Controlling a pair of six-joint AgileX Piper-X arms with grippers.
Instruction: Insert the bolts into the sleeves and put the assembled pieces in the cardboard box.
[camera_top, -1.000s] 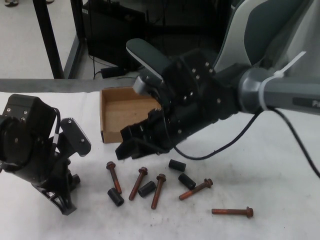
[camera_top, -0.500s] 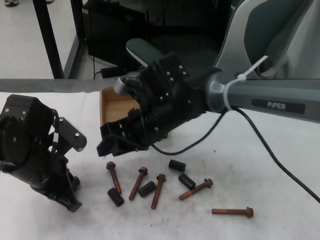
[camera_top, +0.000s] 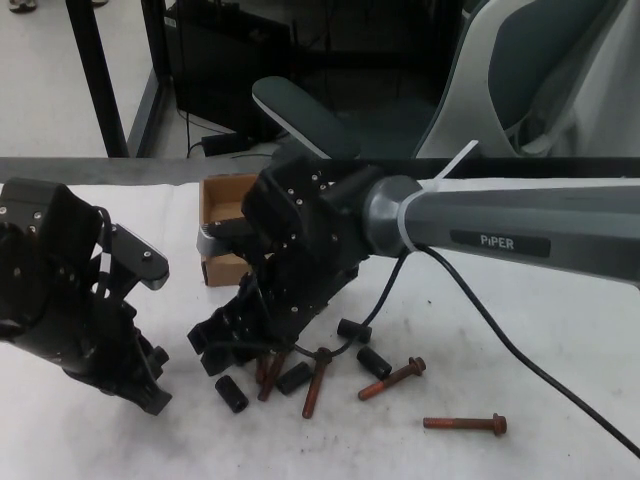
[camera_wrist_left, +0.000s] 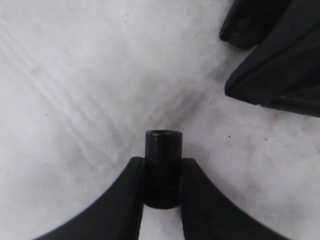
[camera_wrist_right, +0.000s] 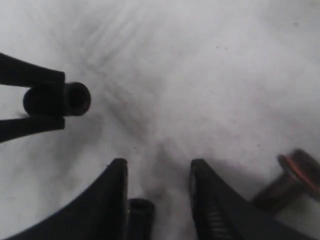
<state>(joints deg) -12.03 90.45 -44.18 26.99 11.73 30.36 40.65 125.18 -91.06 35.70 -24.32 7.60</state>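
One sleeve (camera_wrist_left: 163, 150) sits pinched in the left gripper (camera_wrist_left: 162, 180) at the near left, so I'd have the right gripper (camera_wrist_right: 157, 172), spread open and empty just right of it, grab the nearby bolt (camera_wrist_right: 287, 182) by its head end and leave shank free for the bore.

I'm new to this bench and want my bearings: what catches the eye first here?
The right arm stretches across the bench, with the right claw open and low over scattered bolts and sleeves near the cardboard box. At the left, the left claw is shut on one black sleeve.
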